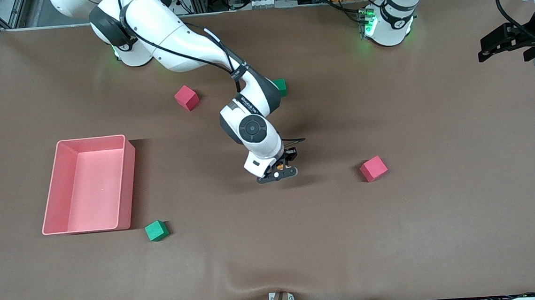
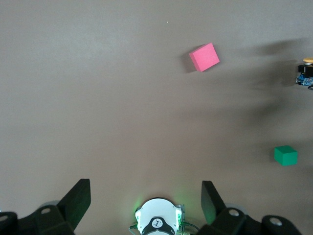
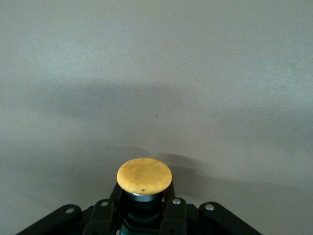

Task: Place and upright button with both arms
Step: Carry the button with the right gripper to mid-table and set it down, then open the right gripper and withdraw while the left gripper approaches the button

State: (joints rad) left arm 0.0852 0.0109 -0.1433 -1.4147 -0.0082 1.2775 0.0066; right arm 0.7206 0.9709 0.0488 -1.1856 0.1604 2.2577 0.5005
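The button (image 3: 144, 176), with a round orange cap on a dark body, sits between the fingers of my right gripper (image 3: 143, 201), which is shut on its body. In the front view the right gripper (image 1: 279, 169) is low over the middle of the table, between the two red cubes. The button also shows in the left wrist view (image 2: 306, 72), at that picture's edge. My left gripper (image 1: 486, 47) waits, open and empty, high over the left arm's end of the table; its fingers (image 2: 78, 200) stand wide apart.
A pink tray (image 1: 131, 183) lies toward the right arm's end. Red cubes (image 1: 186, 97) (image 1: 373, 168) and green cubes (image 1: 156, 230) (image 1: 281, 86) are scattered on the brown table. The left wrist view shows a red cube (image 2: 204, 57) and a green cube (image 2: 285, 155).
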